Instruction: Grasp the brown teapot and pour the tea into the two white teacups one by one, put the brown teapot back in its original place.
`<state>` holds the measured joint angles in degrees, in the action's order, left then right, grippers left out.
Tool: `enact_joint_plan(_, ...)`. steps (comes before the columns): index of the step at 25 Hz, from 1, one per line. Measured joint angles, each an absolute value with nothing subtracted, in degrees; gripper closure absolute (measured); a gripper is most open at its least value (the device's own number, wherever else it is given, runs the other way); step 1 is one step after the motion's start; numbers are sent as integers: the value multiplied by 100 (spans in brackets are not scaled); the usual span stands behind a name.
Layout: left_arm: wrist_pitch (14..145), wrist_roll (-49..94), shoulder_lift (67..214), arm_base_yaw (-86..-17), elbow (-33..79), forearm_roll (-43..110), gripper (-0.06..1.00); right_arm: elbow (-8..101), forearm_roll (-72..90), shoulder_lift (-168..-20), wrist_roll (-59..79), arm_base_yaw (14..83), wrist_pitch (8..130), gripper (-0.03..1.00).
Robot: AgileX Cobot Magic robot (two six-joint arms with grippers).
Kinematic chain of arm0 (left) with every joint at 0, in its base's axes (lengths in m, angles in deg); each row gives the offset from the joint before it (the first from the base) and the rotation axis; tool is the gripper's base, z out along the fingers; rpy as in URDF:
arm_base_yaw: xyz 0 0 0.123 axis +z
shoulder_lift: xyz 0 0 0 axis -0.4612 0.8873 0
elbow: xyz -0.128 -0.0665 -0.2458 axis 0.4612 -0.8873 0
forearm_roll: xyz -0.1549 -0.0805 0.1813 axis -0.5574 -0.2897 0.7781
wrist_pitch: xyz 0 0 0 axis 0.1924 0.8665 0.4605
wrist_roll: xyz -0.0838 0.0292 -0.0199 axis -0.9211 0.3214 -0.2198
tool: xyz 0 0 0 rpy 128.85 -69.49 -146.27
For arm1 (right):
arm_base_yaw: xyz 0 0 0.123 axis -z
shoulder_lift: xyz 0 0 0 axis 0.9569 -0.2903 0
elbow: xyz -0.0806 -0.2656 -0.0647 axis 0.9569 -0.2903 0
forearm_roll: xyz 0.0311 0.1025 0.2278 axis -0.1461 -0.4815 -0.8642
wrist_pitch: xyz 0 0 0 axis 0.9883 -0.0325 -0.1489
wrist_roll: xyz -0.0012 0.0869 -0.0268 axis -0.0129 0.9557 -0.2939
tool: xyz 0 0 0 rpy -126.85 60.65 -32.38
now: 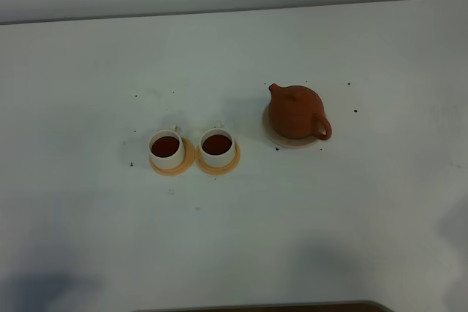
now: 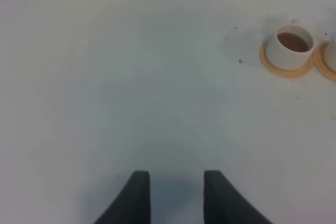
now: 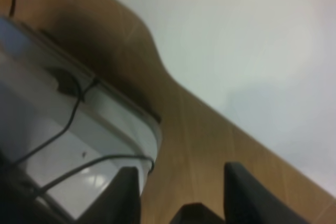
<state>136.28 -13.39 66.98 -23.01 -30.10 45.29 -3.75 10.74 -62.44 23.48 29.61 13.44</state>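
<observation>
Squat reddish-brown clay teapot (image 1: pixel 296 112) sits on pale cream disc coaster (image 1: pixel 275 139). Both small white cylindrical teacups (image 1: pixel 166 147) (image 1: pixel 216 145) contain dark tea (image 1: pixel 166 145). Left gripper (image 2: pixel 177 192) and right gripper (image 3: pixel 182 187): jaws parted, empty.

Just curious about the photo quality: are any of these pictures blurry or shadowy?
Exterior high view: evenly lit and soft, brown teapot casting little shadow, dim patches along the near table edge. Left wrist view: fairly clear. Right wrist view: blurred throughout, nothing sharp.

Neither arm shows in the high view. The left gripper (image 2: pixel 172 195) hangs over bare table, its two dark fingers (image 2: pixel 137 198) apart with nothing between them. The right gripper (image 3: pixel 181 195) sits past the table's edge, above the wooden floor, fingers (image 3: pixel 126 195) spread wide, empty.
</observation>
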Motion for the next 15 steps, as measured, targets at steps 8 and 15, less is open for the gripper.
enact_joint_plan(8, 13628, -1339, 6698, -2301, -3010, 4529, 65, -375, 1074, -6096, 2400, 2961, 1382, 57)
enact_joint_plan(15, 13628, -1339, 6698, -2301, -3010, 4529, 65, -375, 973, -5913, 2407, 3693, 1398, 57)
